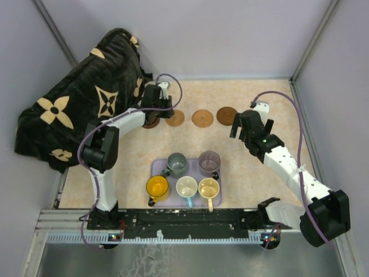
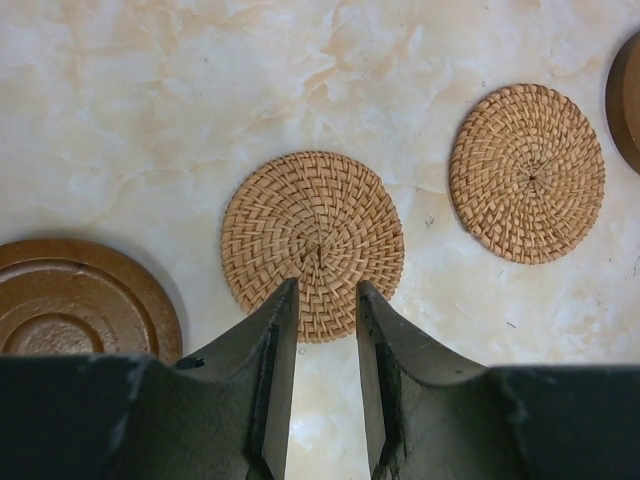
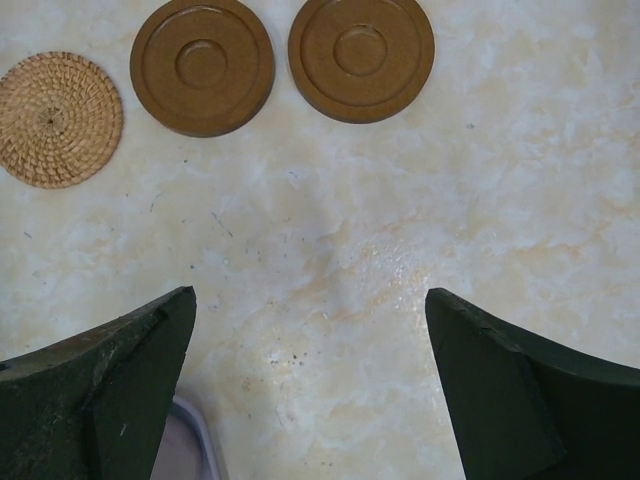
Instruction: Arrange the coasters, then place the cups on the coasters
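Note:
Several coasters lie in a row at the back of the table. My left gripper (image 1: pixel 167 109) (image 2: pixel 322 290) hovers over the near edge of a woven coaster (image 1: pixel 174 118) (image 2: pixel 312 235), its jaws narrowly open with nothing between them. Beside it lie a second woven coaster (image 1: pixel 202 118) (image 2: pixel 527 172) and dark wooden coasters (image 1: pixel 226 115) (image 2: pixel 80 300) (image 3: pixel 202 66) (image 3: pixel 361 58). My right gripper (image 1: pixel 243 130) (image 3: pixel 310 300) stands wide open over bare table. The cups sit on a lavender tray (image 1: pixel 154 168): grey-green (image 1: pixel 177 164), mauve (image 1: pixel 209 162), yellow-orange (image 1: pixel 157 187), cream (image 1: pixel 187 187) and pale yellow (image 1: pixel 208 188).
A black cloth with a cream flower pattern (image 1: pixel 75 109) is heaped at the back left, next to the left arm. Grey walls close the table on three sides. The tray's corner (image 3: pixel 195 440) shows under the right gripper's left finger.

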Controlling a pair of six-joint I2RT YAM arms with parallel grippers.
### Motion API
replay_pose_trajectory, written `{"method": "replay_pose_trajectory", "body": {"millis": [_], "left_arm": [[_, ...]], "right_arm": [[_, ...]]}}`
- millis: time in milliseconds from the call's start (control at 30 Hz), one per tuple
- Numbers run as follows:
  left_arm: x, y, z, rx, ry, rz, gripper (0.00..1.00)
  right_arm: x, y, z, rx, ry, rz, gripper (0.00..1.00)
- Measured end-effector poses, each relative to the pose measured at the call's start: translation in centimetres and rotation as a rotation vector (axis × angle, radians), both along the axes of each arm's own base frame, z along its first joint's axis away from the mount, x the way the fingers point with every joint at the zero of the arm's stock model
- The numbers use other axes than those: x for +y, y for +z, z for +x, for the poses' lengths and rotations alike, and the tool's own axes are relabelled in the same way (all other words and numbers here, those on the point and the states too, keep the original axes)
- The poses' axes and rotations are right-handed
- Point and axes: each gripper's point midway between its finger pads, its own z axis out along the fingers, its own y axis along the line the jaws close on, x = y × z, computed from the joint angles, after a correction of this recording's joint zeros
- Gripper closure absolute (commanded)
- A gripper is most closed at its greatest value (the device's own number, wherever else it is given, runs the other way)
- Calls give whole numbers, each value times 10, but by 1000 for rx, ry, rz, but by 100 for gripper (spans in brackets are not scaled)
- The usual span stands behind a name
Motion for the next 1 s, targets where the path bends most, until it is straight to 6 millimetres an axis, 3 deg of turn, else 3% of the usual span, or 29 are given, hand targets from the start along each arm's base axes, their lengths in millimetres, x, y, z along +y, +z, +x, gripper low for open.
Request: {"method": "replay_pose_trajectory", "body": {"millis": [167,367,700,1000], "left_arm": [[-8,-14,3,44,-27,12,64],[-13,-17,3,66,-41,19,65],[-18,-39,-9,130,-59,45,64],[-19,-41,-11,138,-59,49,64]], "right_arm": [[-1,0,0,-2,-5,-3,1],[0,0,0,-4,-10,5,1],[0,0,1,-3,-13,9,1],[0,-2,1,-2,-14,9,1]]}}
